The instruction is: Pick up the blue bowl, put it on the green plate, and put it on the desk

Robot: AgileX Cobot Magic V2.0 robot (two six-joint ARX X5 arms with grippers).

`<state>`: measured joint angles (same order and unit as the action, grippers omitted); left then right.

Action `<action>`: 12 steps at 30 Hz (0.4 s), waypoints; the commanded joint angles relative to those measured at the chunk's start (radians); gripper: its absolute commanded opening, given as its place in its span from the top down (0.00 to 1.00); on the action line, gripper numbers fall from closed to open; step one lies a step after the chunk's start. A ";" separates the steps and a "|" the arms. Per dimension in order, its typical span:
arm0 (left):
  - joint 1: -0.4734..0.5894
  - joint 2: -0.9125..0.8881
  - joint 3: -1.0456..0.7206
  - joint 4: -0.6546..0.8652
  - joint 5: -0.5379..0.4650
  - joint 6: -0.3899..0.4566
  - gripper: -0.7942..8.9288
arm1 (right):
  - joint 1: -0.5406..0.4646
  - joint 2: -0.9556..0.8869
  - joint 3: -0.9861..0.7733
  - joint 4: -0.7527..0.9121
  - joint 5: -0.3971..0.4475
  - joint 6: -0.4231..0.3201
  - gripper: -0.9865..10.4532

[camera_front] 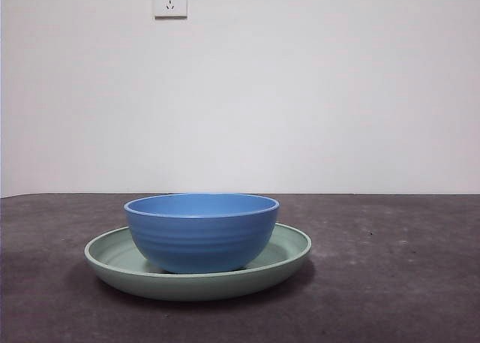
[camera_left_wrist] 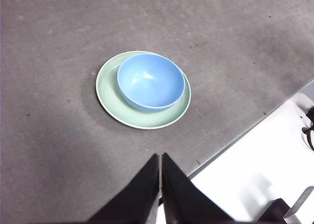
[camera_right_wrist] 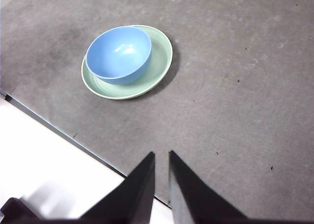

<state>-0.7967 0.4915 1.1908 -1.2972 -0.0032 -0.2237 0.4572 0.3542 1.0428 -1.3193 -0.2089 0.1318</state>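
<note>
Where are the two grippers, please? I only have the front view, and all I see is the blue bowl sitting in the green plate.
Observer: Both are away from the dishes. The left gripper hangs above the desk's edge, touching nothing.
Operator: Thank you. And the right one?
Observer: The right gripper also hangs near the desk edge, apart from the green plate, with only a narrow gap between its jaws.
Operator: Is anything inside the blue bowl?
Observer: No, the wrist views look down into the blue bowl and it is empty.
Operator: Is it centred on the plate?
Observer: Not quite; the left wrist view shows more plate on one side.
</note>
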 commanded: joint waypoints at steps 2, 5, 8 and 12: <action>-0.008 0.005 0.013 0.011 -0.005 -0.005 0.91 | 0.005 0.001 0.016 0.011 0.000 -0.002 0.88; -0.008 0.005 0.013 0.011 -0.005 -0.005 0.91 | 0.005 0.001 0.016 0.011 0.001 -0.002 0.88; 0.027 0.014 0.006 0.015 -0.006 -0.005 0.91 | 0.005 0.001 0.016 0.011 0.000 -0.002 0.88; 0.251 0.034 -0.056 0.058 0.057 0.000 0.91 | 0.005 0.001 0.016 0.011 0.001 -0.002 0.88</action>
<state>-0.6014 0.5091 1.1442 -1.2583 0.0444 -0.2241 0.4572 0.3542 1.0428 -1.3193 -0.2089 0.1318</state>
